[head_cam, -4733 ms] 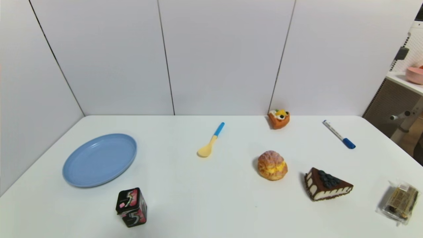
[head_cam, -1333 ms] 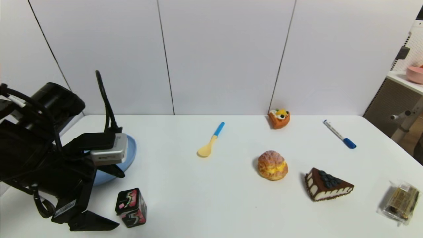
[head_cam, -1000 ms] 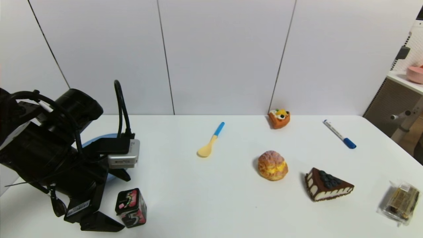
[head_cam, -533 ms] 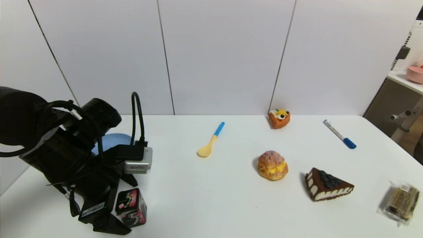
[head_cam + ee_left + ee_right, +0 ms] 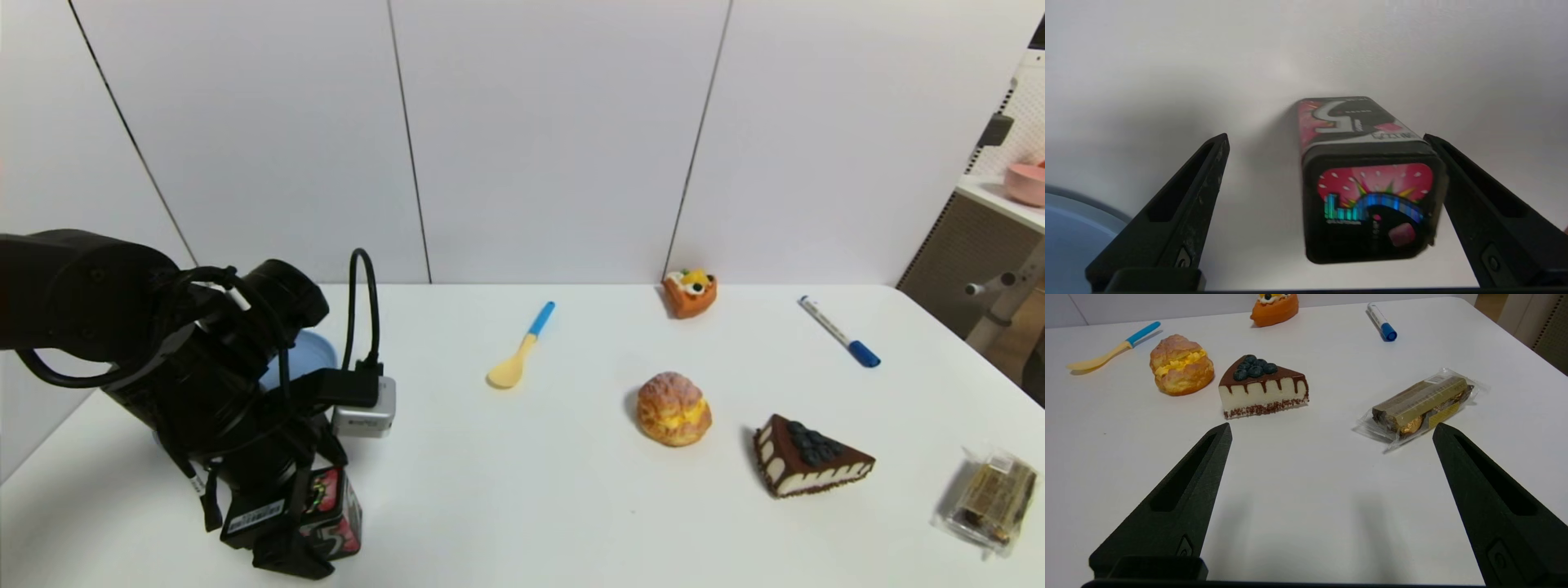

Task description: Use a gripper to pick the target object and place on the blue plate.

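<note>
The left end effector (image 5: 1326,141) is over the near left part of the bench (image 5: 506,506), its fingers spread wide with nothing pinched. The tin (image 5: 1372,212) stands upright on the bench and reaches up into the gap, but off-centre: in the left wrist view its edge is right up against one finger (image 5: 1490,212), perhaps touching, while a broad gap separates it from the other finger (image 5: 1184,204). That offset is what the coming move turns on. The tin's long axis looks to run upward, so a grip across its sides seems right, after a small shift to centre it. Closing as things lie could drag or tip it.

The left arm is clearly the nearer one. The right end effector (image 5: 1333,428) is idle over the near right part of the bench, fingers apart, facing the cake (image 5: 1263,388) and the packet (image 5: 1421,406).

Beyond the tin, partly hidden by the left arm, lies the plate (image 5: 304,357), with nothing to be carried far: I judge a short lift and a move away from the robot would do, once the tin is gripped.
</note>
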